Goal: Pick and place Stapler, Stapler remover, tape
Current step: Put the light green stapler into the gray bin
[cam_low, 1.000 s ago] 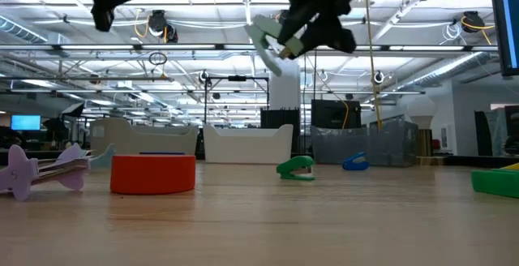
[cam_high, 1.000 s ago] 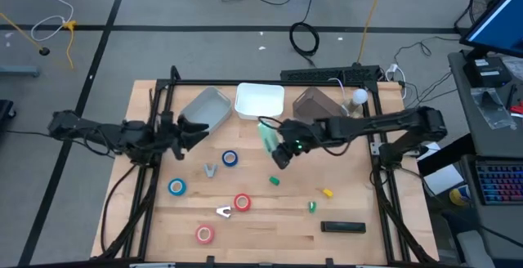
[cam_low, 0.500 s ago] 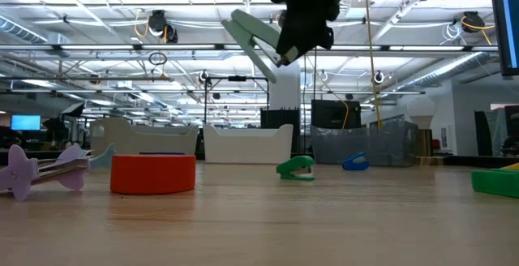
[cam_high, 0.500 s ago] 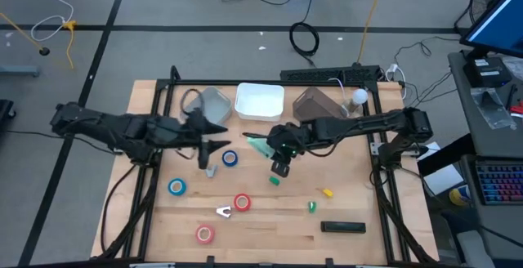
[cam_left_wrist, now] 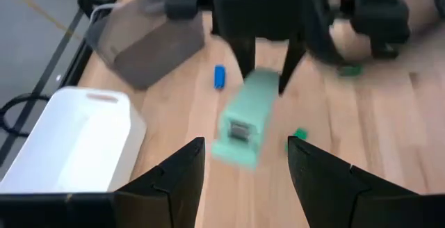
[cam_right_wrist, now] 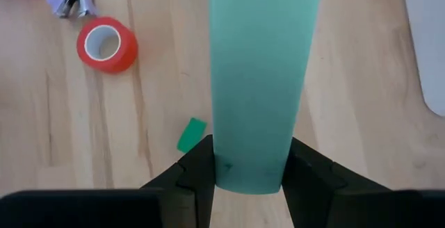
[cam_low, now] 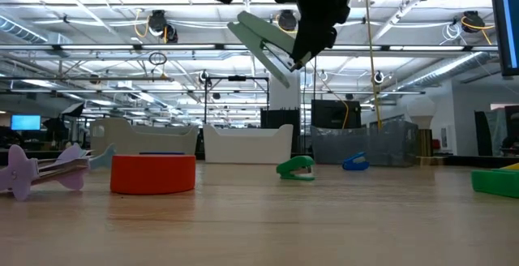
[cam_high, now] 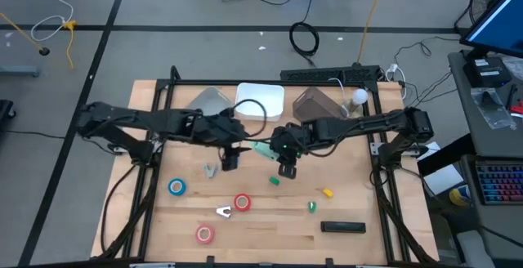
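Two arms meet above the middle of the surface (cam_high: 359, 198). The right gripper (cam_high: 274, 148) has its fingers (cam_right_wrist: 201, 169) closed on one end of the light green stapler (cam_high: 261, 148), which it carries in the air, tilted, well above the wood in the low view. In the right wrist view the stapler runs straight out from between the two pads. The left gripper (cam_high: 231, 155) faces it from 9 o'clock with its fingers (cam_left_wrist: 177, 176) spread apart and nothing between them; the free end of the stapler lies just ahead of their gap in the left wrist view, not touching either one.

On the wood, a blue tape (cam_high: 176, 187) sits at about 8 o'clock from the centre, a red tape (cam_high: 242, 203) at 6 o'clock, and a pink tape (cam_high: 204, 234) lower toward 7 o'clock near the front edge. A grey remover (cam_high: 211, 170) lies just at 8 o'clock of the left gripper, and a lilac remover (cam_high: 223, 212) touches or nearly touches the red tape at its 8 o'clock side. A black stapler (cam_high: 342, 227) lies at 4 o'clock near the front edge. Three bins stand along the 12 o'clock edge: a grey bin (cam_high: 208, 100), a white bin (cam_high: 263, 98) and a brown bin (cam_high: 315, 103).
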Controlling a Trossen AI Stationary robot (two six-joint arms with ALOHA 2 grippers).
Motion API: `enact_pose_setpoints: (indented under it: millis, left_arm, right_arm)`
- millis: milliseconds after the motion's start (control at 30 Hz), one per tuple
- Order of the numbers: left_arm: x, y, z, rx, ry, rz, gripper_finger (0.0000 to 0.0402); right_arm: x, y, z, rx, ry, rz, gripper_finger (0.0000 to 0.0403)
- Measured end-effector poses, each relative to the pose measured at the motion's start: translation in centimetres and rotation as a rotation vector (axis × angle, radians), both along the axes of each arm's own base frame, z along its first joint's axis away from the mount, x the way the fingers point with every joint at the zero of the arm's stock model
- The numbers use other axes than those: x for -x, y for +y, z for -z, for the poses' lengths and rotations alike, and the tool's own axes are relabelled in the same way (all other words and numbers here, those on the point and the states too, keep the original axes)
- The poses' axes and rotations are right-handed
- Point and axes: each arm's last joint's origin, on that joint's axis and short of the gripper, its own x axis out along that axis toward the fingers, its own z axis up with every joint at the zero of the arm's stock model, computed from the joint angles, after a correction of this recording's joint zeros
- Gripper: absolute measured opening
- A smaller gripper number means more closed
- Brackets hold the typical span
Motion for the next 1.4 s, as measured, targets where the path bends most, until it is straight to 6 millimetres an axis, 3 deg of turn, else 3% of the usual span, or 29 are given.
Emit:
enact_pose_setpoints:
  millis: [367,667,1033,1400]
  left_arm:
    - [-2.9,1.0,2.1,0.061,0.082,0.08,0.0207]
    - [-3.0,0.9,2.0,0.052,0.069,0.1,0.0207]
    - [-4.6,0.7,4.2,0.075,0.134,0.151,0.0207]
    - [-4.7,0.9,3.5,0.081,0.109,0.142,0.0207]
  right_arm:
    - [0.2,0.5,0.1,0.016,0.017,-0.038,0.0122]
    - [0.0,0.5,0.0,0.012,-0.005,-0.036,0.0122]
    - [-0.2,0.6,-0.2,-0.025,-0.034,-0.027,0.0122]
    - [-0.3,0.8,-0.2,-0.029,-0.037,-0.023,0.0122]
